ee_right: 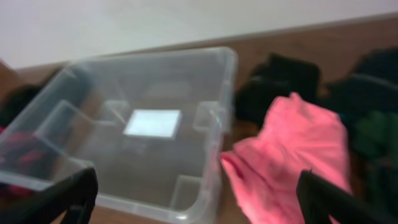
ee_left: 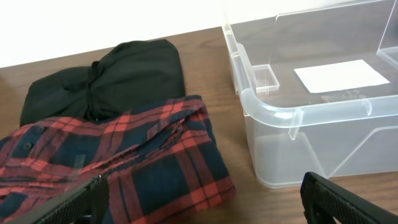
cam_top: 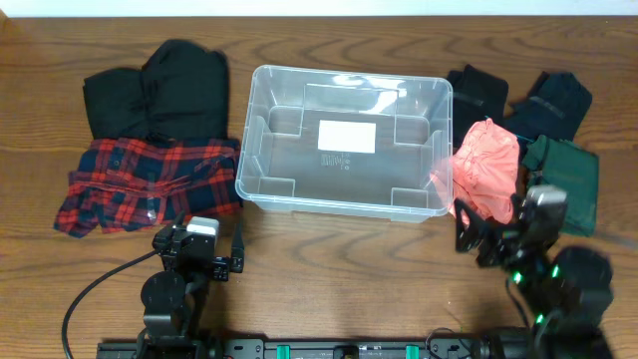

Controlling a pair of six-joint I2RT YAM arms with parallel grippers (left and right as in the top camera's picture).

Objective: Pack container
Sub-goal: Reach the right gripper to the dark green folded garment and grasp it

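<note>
Overhead arms: left tucked low at near edge of table (cam_top: 399,269), right raised and moving
Jaws: left gripper (ee_left: 202,185) spread wide, right gripper (ee_right: 196,182) same
Container (cam_top: 339,209): one, mid-table
Clothes: plaid shirt (cam_top: 150,184) plus black top (cam_top: 164,90) left; pink top (cam_top: 486,165) plus three dark garments (cam_top: 563,184) right

The left arm sits folded back and the right arm is moving, the left hand (cam_top: 199,247) and right hand (cam_top: 493,231) empty with jaws spread wide.

Spreading across the whole overhead frame as a brown wood-grain table (cam_top: 339,249), meeting a plain white wall (ee_left: 93,25) along the top of both wrist views, lying under soft even light
</note>
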